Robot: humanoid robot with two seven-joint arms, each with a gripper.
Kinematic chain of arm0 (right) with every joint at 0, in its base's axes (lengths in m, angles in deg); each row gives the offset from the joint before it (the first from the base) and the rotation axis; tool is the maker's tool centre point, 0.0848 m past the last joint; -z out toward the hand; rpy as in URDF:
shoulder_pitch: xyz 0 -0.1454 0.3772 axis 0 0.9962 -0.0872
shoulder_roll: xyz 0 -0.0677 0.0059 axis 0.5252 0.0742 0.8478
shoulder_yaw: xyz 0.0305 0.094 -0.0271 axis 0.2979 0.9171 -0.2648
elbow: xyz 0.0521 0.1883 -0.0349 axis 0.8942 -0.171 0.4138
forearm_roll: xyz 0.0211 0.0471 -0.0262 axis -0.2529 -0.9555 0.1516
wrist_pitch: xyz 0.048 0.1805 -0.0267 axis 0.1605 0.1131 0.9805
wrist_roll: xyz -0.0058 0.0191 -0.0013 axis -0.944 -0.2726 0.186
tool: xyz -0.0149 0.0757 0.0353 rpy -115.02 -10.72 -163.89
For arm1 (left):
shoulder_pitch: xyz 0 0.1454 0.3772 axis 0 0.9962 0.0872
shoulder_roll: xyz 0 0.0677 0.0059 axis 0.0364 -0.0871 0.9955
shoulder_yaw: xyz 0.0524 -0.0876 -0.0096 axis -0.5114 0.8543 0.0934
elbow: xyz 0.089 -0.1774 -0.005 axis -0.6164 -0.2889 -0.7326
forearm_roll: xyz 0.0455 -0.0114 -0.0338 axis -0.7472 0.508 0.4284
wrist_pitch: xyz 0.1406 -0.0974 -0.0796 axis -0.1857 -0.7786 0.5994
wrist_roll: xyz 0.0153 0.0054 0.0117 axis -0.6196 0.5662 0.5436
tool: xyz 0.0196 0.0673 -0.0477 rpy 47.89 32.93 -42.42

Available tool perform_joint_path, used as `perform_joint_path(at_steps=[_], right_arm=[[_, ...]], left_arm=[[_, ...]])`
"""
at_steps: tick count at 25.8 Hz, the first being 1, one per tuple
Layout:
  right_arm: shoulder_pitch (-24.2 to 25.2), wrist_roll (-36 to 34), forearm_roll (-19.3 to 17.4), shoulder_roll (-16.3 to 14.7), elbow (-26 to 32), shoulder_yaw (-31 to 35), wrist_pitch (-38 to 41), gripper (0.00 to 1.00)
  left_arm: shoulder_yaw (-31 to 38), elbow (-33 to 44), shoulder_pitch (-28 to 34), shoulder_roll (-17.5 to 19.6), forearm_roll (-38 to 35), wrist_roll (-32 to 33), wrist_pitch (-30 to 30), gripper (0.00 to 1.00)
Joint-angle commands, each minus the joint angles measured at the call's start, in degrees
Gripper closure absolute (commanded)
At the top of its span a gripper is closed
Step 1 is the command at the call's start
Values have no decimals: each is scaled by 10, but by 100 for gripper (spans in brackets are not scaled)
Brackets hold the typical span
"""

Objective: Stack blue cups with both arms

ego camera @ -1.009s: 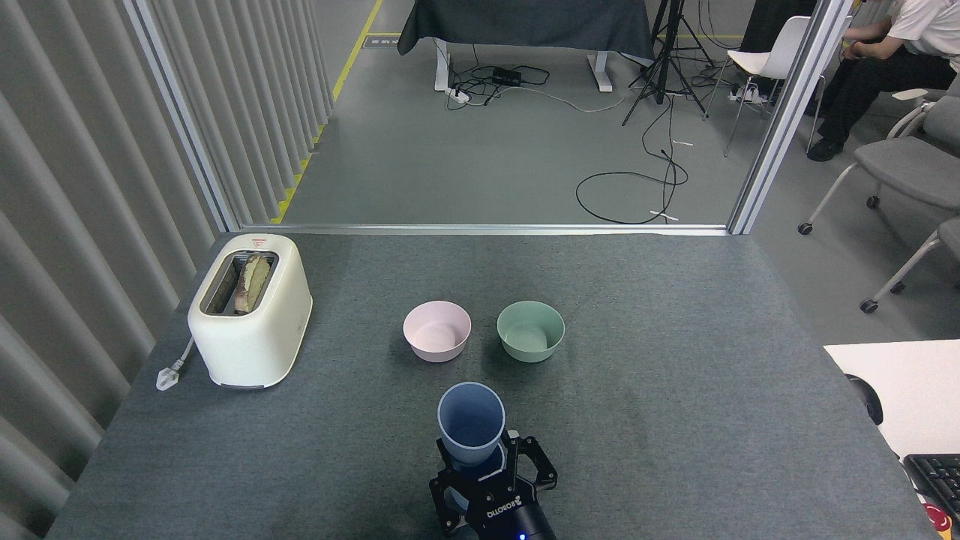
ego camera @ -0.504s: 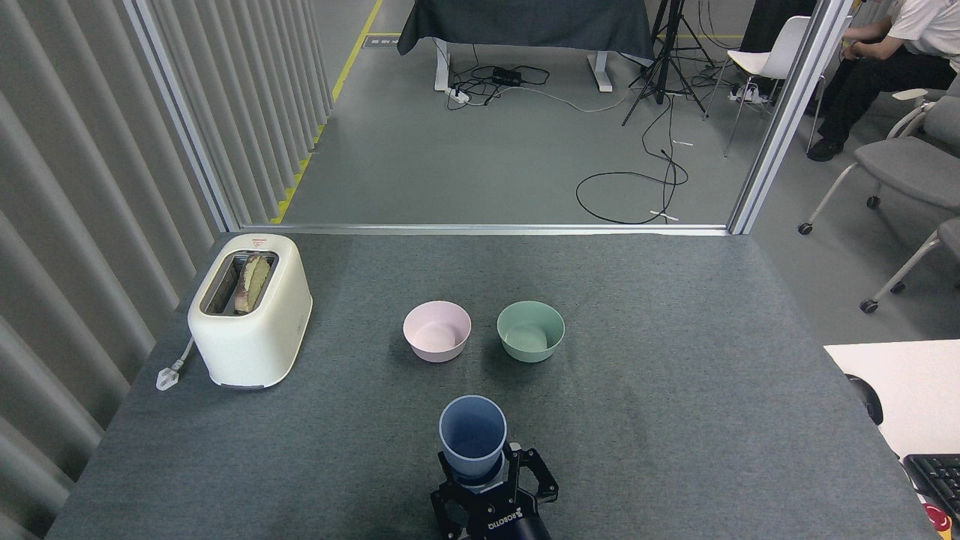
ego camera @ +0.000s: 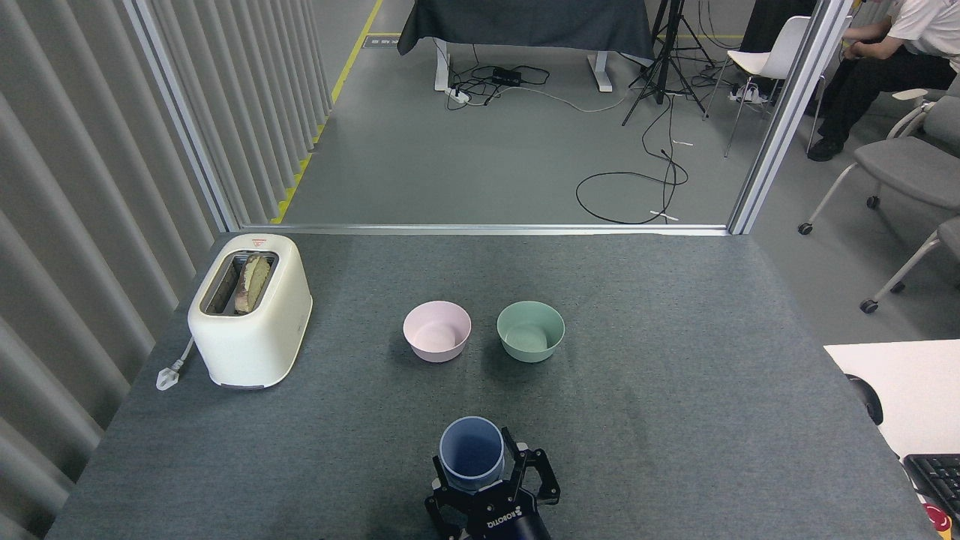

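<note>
Standing upright near the front edge of the grey felt-covered desk (ego camera: 675, 360), a pale blue cup (ego camera: 471, 452) showed its open mouth to the camera. Only one cup outline could be made out from above; whether a second sat nested inside it was not clear. A black end effector (ego camera: 491, 491) entered from the bottom edge of the frame, just right of centre, and its fingers (ego camera: 520, 463) sat on either side of the cup's lower body. They appeared closed around the cup, though the contact was partly hidden by the cup itself. Which arm this end effector belonged to could not be told from this view, and no other arm was visible.

Farther back, near the middle of the desk, a pink bowl (ego camera: 437, 331) and a green bowl (ego camera: 530, 331) stood side by side, apart from each other, pink on the left. Well to the left sat a cream toaster (ego camera: 250, 310) with a slice of bread (ego camera: 251, 281) in its slot, its white plug (ego camera: 169, 373) lying on the desk beside it. A seated person (ego camera: 892, 52) was partly visible at the top right corner.
</note>
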Motion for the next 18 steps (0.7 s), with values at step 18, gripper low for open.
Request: perform_joint_path(at_steps=[18], right_arm=[[86, -92, -78, -85, 123, 187, 48, 0]], left_arm=[[4, 3, -5, 0, 0, -1, -2, 0]])
